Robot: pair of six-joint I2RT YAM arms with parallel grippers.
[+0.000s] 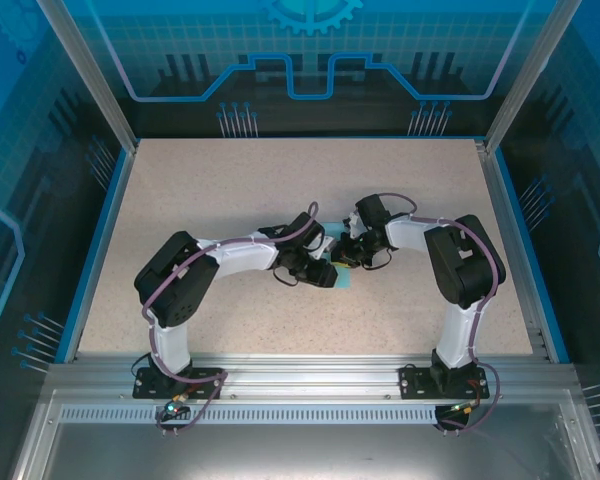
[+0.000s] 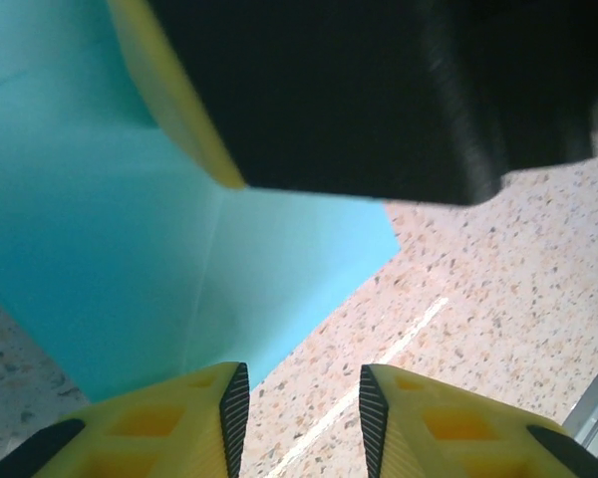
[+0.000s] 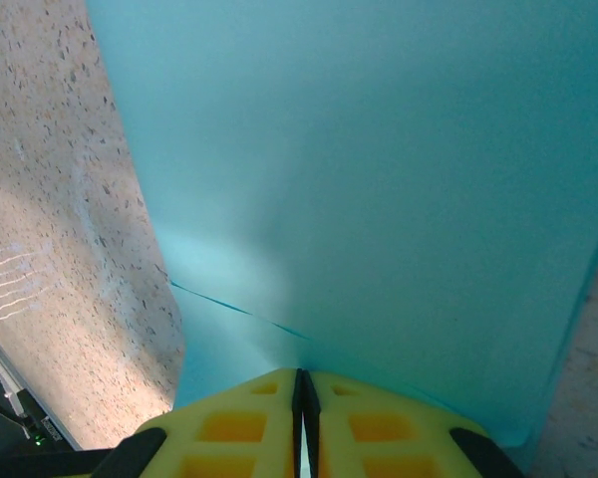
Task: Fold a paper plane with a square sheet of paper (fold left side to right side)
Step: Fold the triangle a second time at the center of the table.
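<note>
The square sheet of paper (image 1: 343, 281) lies at the table's middle, between my two grippers; little of its turquoise shows from above. In the left wrist view the creased sheet (image 2: 130, 249) is partly raised off the table. My left gripper (image 2: 304, 403) is open just above its near corner, with bare table between the fingertips; from above this gripper (image 1: 325, 272) is at the sheet's left edge. My right gripper (image 3: 301, 383) is shut on an edge of the sheet (image 3: 379, 169), and a raised layer stands in front of it. Its yellow finger (image 2: 169, 90) reaches over the sheet from above.
The speckled beige table (image 1: 230, 200) has a blue rim and dark blue printed walls on three sides. An aluminium rail (image 1: 300, 375) carries both arm bases at the near edge. A pale scratch line (image 2: 409, 329) crosses the table beside the sheet.
</note>
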